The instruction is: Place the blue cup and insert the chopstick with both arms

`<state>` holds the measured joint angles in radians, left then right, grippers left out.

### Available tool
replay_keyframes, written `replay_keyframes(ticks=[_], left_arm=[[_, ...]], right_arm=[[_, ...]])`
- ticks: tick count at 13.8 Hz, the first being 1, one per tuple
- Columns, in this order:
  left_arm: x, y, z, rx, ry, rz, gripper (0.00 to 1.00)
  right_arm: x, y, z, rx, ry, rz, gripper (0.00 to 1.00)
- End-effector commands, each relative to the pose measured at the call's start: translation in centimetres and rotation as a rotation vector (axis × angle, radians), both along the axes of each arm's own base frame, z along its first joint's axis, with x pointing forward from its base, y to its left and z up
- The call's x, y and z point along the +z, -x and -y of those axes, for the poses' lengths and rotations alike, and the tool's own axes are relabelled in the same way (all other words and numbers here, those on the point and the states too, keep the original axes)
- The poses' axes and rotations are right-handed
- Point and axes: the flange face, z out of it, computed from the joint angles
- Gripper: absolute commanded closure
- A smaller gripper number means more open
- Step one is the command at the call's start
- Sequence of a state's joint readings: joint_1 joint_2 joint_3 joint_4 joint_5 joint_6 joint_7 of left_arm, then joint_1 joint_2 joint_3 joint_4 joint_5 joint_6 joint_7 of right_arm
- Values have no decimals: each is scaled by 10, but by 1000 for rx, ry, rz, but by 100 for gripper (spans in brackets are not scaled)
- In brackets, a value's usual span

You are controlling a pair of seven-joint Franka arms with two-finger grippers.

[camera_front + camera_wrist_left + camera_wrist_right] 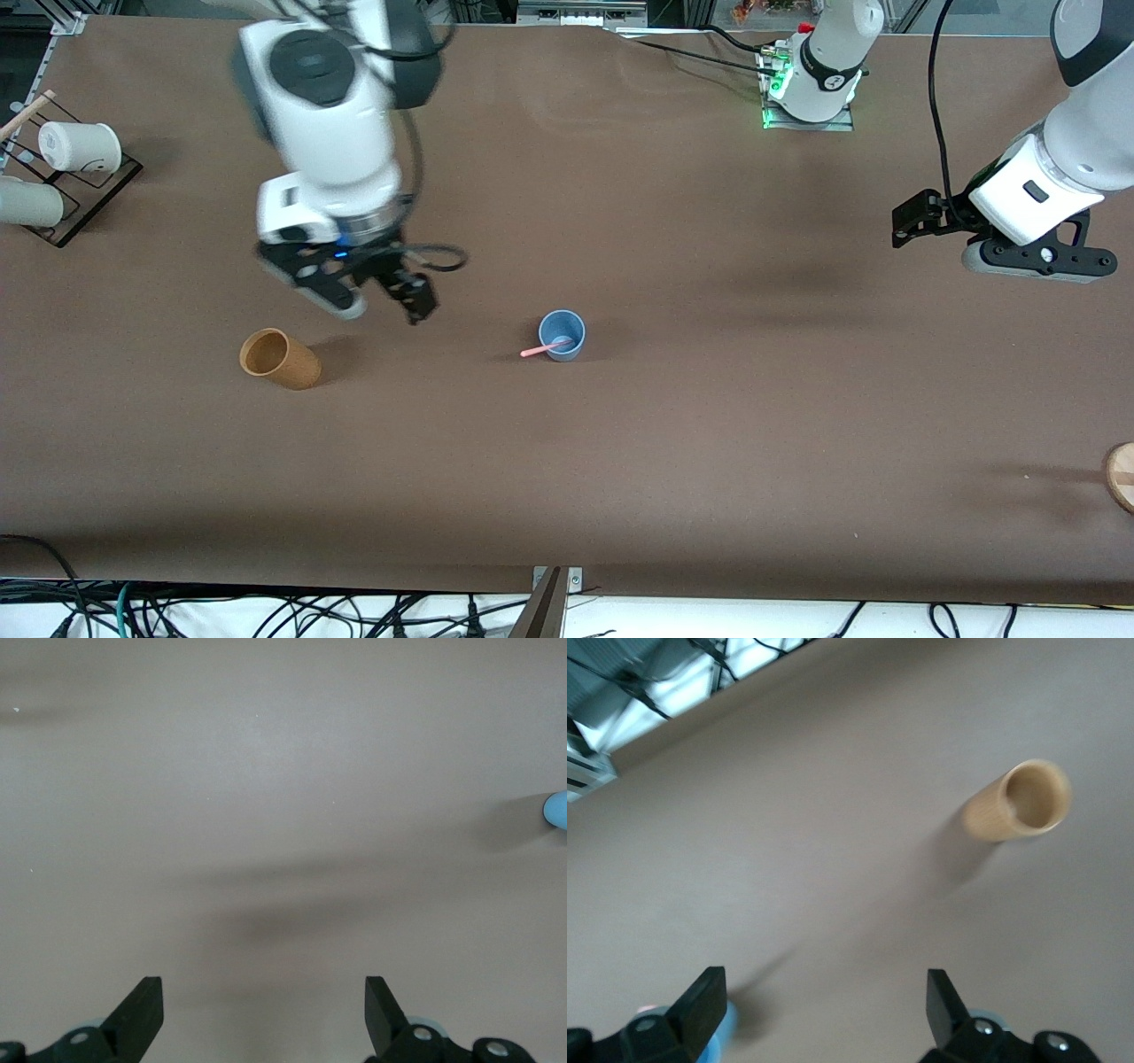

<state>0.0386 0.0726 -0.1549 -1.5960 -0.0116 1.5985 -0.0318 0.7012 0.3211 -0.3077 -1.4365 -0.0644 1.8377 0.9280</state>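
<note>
The blue cup [562, 335] stands upright near the middle of the table. The pale pink chopstick [542, 349] rests in it, leaning out over the rim toward the right arm's end. My right gripper [413, 299] is open and empty above the table, between the blue cup and the tan-brown cup [280, 359]. Its wrist view shows open fingers [824, 997], the tan-brown cup [1019, 802], and a bit of the blue cup [723, 1028] by one finger. My left gripper [914, 220] is open and empty, raised over the left arm's end; its wrist view [264, 1001] shows the blue cup's edge [558, 808].
A black rack [89, 190] with white cups [80, 146] stands at the right arm's end. A wooden disc [1122, 475] lies at the left arm's end, nearer to the front camera. Cables hang along the table's near edge.
</note>
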Motion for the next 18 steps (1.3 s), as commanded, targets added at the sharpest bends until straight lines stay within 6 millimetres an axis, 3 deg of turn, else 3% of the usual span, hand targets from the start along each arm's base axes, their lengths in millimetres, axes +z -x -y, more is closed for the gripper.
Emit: replay_keyframes(ticks=[1, 3, 4, 5, 10, 16, 18], left_arm=[[5, -3, 3, 5, 18, 7, 0], [5, -3, 3, 3, 18, 7, 0], [5, -3, 3, 3, 18, 7, 0], [5, -3, 3, 3, 18, 7, 0], [5, -3, 3, 3, 18, 7, 0], [5, -3, 3, 2, 18, 7, 0], [5, -3, 3, 2, 18, 7, 0]], right_arm=[[17, -15, 97, 235, -31, -113, 0], [26, -25, 158, 408, -38, -125, 0], [25, -23, 181, 477, -35, -174, 0], [25, -19, 190, 524, -35, -207, 0], [40, -1, 227, 564, -145, -235, 0], [36, 50, 244, 590, -116, -177, 0], [41, 51, 245, 603, -111, -172, 0]])
